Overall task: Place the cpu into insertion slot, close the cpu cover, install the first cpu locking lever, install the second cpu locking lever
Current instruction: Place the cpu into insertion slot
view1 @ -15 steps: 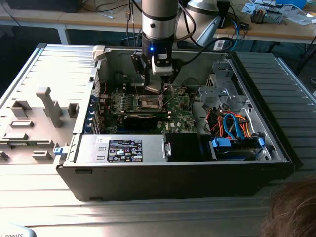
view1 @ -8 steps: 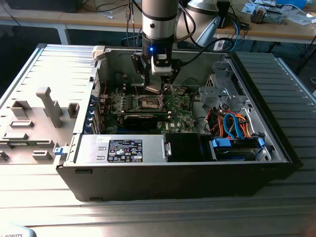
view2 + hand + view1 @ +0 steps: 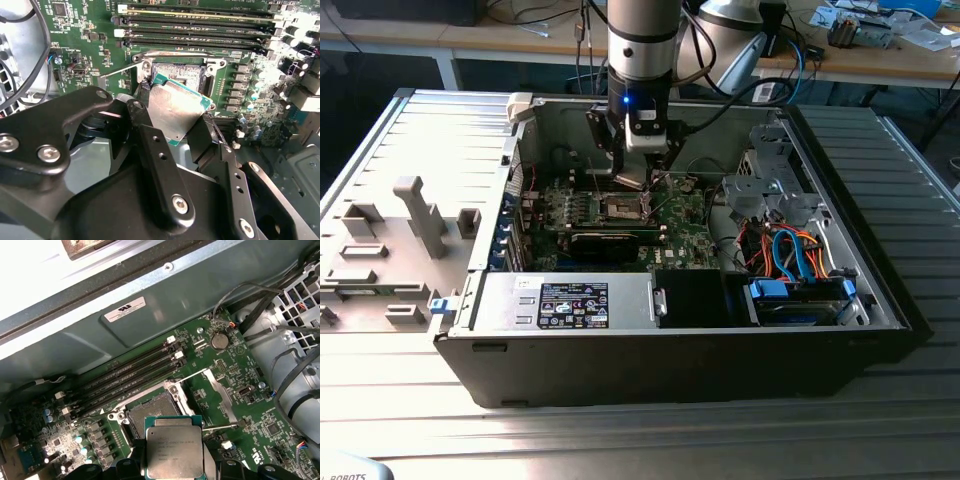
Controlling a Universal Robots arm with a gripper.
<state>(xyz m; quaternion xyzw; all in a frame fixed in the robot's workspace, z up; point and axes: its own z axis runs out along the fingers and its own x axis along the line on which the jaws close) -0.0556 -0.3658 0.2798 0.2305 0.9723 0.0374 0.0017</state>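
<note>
The cpu (image 3: 174,447), one chip, sits clamped in the gripper (image 3: 174,119). One insertion slot (image 3: 152,412) lies uncovered just under the gripper.

The cpu (image 3: 174,450) is silver-grey, the circuit board (image 3: 248,374) green, the fingers (image 3: 156,150) black.

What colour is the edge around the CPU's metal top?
Green, on the cpu, framing its dull silver-grey top; clearest in the first wrist view.

A ribbed grey metal surface (image 3: 620,440) catches glare in front; a pale wooden bench (image 3: 470,38) on white legs stands behind.
</note>
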